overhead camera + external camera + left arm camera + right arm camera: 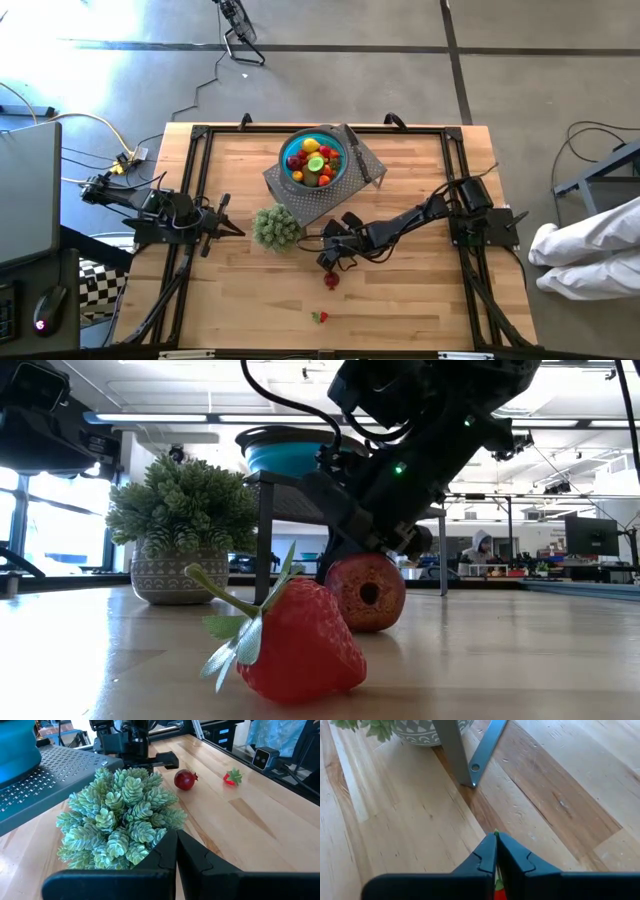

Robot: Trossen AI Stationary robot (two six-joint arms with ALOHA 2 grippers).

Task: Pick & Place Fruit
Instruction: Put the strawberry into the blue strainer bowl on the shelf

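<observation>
While most fruit already lay in the blue bowl (316,160), three pieces remained outside it: a pomegranate (331,281), a strawberry (320,317) and another red piece with a green top. The right gripper (331,268) was closed at the last of these; whether it held anything could not be determined. The left gripper (236,231) waited closed beside the plant (275,227).

Fruit: red, orange, yellow and lime pieces (313,161) heaped in the blue bowl (338,176); a dark red rounded piece (331,281) on the table; a leafy-topped strawberry (320,318) on its side nearby; another red piece with a green top at the right gripper
</observation>
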